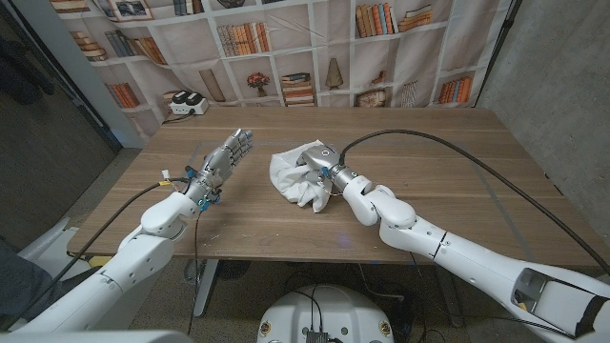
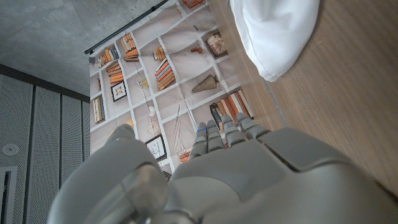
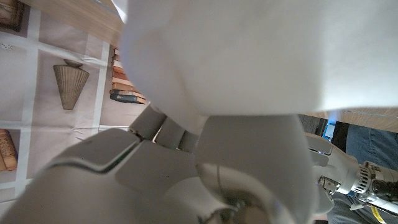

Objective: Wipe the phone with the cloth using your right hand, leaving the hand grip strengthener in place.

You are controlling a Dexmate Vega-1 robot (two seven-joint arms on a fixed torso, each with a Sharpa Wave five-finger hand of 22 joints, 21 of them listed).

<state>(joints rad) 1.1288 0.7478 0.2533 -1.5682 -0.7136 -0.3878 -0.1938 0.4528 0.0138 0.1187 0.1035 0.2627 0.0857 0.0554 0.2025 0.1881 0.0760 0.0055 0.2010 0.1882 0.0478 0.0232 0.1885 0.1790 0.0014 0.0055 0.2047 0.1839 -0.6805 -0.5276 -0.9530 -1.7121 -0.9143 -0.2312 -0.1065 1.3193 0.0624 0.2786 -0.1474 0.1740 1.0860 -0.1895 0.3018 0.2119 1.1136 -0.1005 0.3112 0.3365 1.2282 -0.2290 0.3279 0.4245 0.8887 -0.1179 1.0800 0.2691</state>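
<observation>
A crumpled white cloth [image 1: 294,177] lies at the middle of the wooden table [image 1: 457,181]. My right hand [image 1: 320,156] sits on top of it, fingers dug into the folds and gripping it. In the right wrist view the cloth [image 3: 249,50] drapes over the fingers of that hand [image 3: 155,174] and hides them. No phone can be made out; the cloth covers whatever is under it. My left hand [image 1: 229,152] hovers to the left of the cloth with fingers stretched out and apart, holding nothing. The left wrist view has that hand [image 2: 217,174] low, with the cloth [image 2: 280,31] beyond it.
A small white and black object [image 1: 186,103] stands at the table's back left corner. A bookshelf backdrop [image 1: 286,48] hangs behind the table. A black cable [image 1: 448,152] runs across the right half of the tabletop to my right wrist.
</observation>
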